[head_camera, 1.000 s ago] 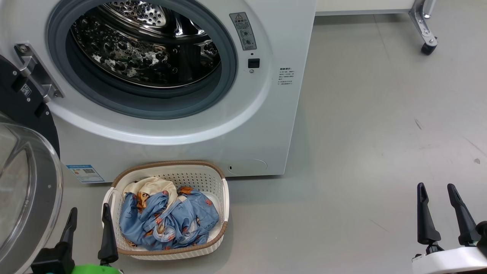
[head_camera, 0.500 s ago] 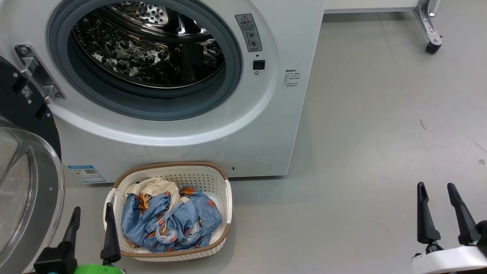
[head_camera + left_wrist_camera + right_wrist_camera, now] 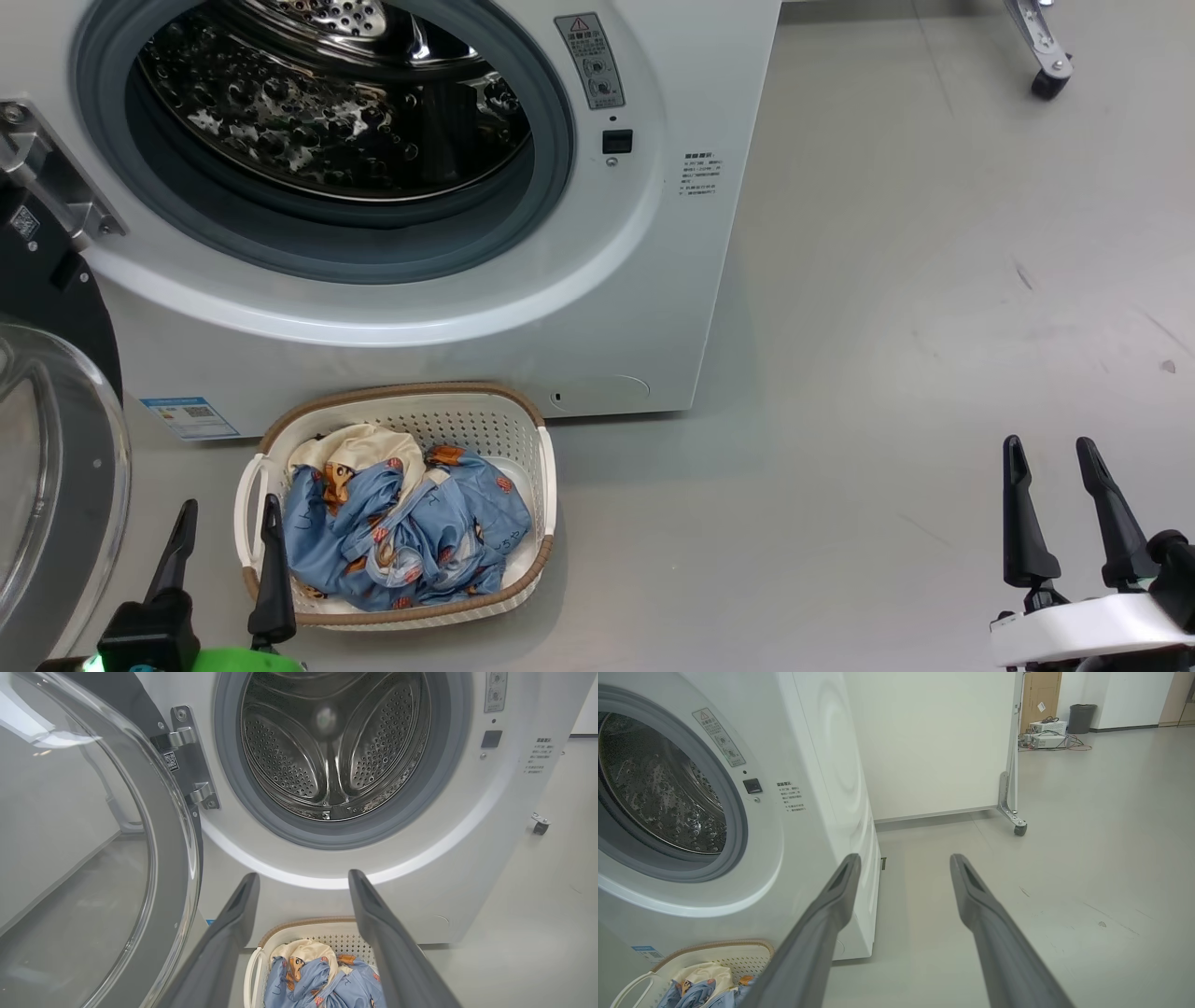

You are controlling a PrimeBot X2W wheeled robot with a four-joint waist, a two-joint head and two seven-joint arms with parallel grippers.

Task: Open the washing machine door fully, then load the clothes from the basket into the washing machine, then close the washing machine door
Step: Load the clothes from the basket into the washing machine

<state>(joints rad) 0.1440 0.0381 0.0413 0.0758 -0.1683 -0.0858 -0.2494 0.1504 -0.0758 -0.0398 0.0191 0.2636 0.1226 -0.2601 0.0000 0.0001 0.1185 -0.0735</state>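
While empty, left end effector point(image 3: 230, 504) near basket point(image 3: 467, 425).

Head camera is swinging: the whole scene is sliding left and up in the head view, after a short drift right. The things themselves are not shifting on the floor.

- The washing machine point(image 3: 653, 280) is losing more of its drum past the upper edge.
- The washing machine door point(image 3: 56, 485) is showing less at the left edge.
- The caster point(image 3: 1046, 84) is climbing toward the top right corner.
- The basket point(image 3: 401, 397) is sitting further left, so my left gripper point(image 3: 231, 502) is now overlapping its wall inside the handle.
- My right gripper point(image 3: 1047, 442) is showing slightly higher and further left.
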